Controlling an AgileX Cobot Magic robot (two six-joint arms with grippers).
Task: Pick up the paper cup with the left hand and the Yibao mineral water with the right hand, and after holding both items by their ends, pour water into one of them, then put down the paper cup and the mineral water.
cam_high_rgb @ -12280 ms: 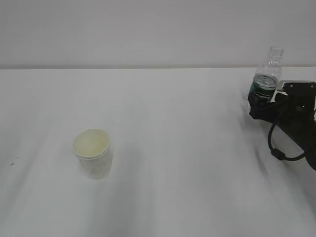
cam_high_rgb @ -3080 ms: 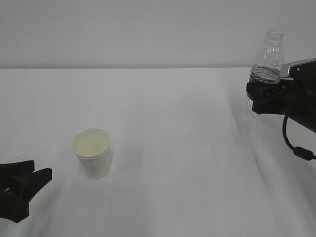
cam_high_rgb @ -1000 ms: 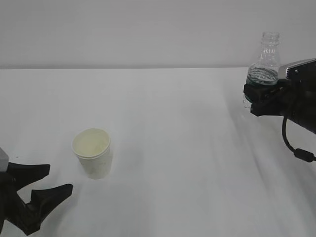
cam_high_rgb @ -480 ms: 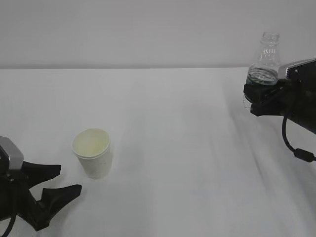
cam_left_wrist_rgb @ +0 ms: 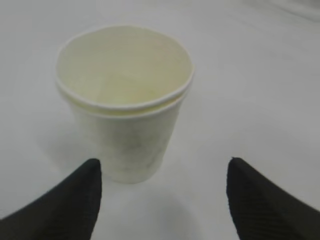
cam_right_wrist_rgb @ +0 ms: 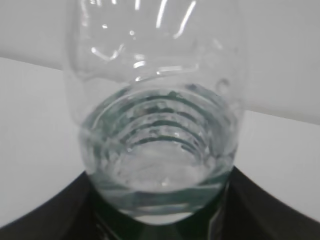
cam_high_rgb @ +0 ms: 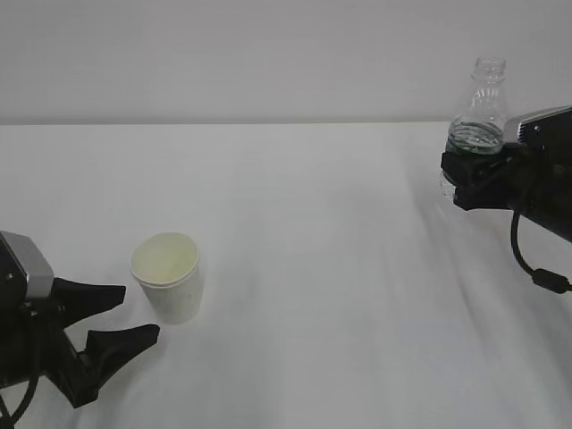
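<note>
The paper cup (cam_high_rgb: 167, 286) stands upright on the white table, left of centre; in the left wrist view the paper cup (cam_left_wrist_rgb: 125, 105) fills the middle, cream inside. My left gripper (cam_high_rgb: 140, 311) is open just left of the cup's base, at table height, not touching it; the left gripper (cam_left_wrist_rgb: 163, 162) has its left fingertip (cam_left_wrist_rgb: 87, 180) next to the cup's foot. At the far right my right gripper (cam_high_rgb: 465, 174) is shut on the Yibao mineral water (cam_high_rgb: 478, 107), holding it upright by its lower body. The clear bottle (cam_right_wrist_rgb: 157, 125) holds some water, between the right gripper (cam_right_wrist_rgb: 159, 222) fingers.
The white table (cam_high_rgb: 313, 250) ends at a pale wall behind. A black cable (cam_high_rgb: 527, 259) loops under the right arm.
My left gripper has slid right and forward, closing on the cup's left side with its fingers still open. The right gripper and bottle have moved up.
</note>
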